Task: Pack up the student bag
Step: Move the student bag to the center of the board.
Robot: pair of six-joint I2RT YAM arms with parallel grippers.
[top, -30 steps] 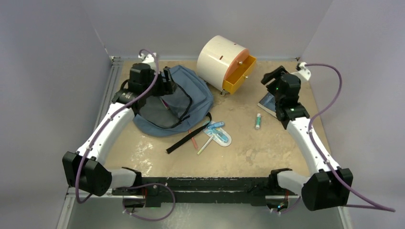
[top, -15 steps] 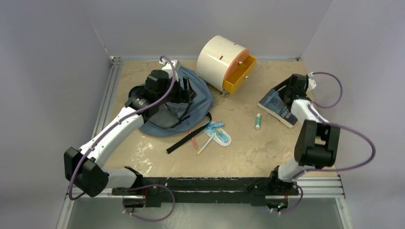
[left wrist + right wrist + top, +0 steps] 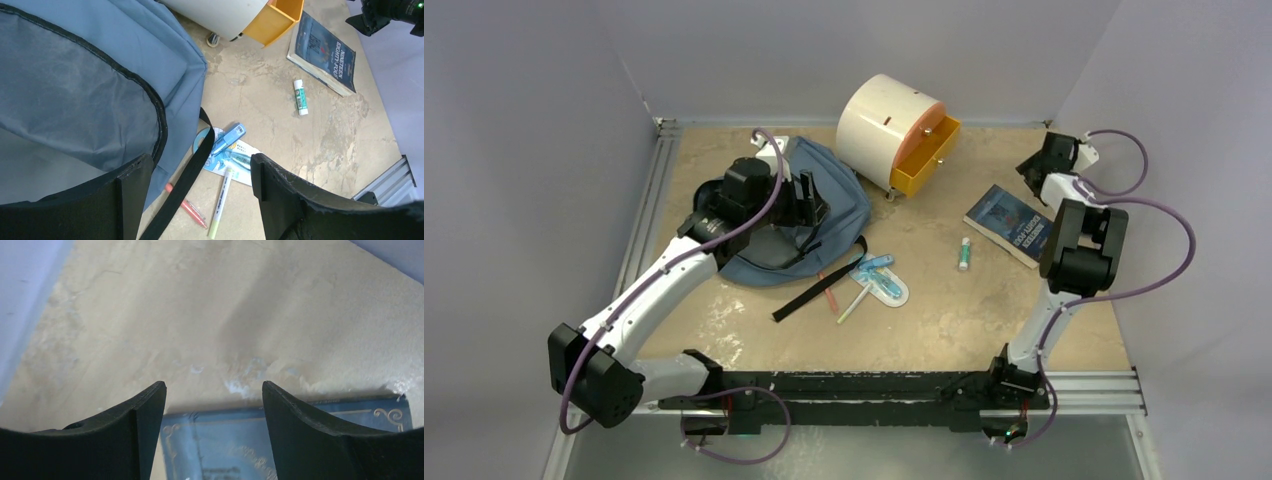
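Surface [image 3: 944, 310]: tan and mottled, with pale walls on three sides; everything lies on it.
Student bag [image 3: 844, 195]: slate-blue and soft, lying slumped at the far left of the surface, just left of the cabinet. From the left wrist the bag [image 3: 75, 100] has its mouth open, edged by a black zip line.
Cabinet [image 3: 879, 125]: a cream cylinder at the far middle, with its orange drawer [image 3: 924, 160] pulled out toward the right.
Left arm [image 3: 659, 275]: reaches from the near left corner over the bag.
Right arm [image 3: 1064, 260]: stands folded along the right side, its wrist at the far right corner.
Left fingers [image 3: 809, 195]: spread wide above the bag's near right edge with nothing between them. In the wrist view the fingers [image 3: 132, 200] frame the strap, the packet and the pens.
Right fingers [image 3: 1036, 168]: apart and holding nothing, hanging just beyond the book's far end. In their own view the fingers [image 3: 145, 425] frame bare surface and the book's top edge.
Book [image 3: 1009, 222]: a dark blue paperback lying flat at the right, cover up, well apart from the bag.
Strap [image 3: 819, 283]: black, running from the bag's near right edge out across the surface.
Packet [image 3: 882, 283]: a pale card with a blue item, just right of the strap.
Red pen [image 3: 828, 290]: crossing under the strap.
Pale pen [image 3: 852, 306]: just beside the packet's near edge.
Glue stick [image 3: 964, 254]: white with a green band, lying between packet and book, touching neither.
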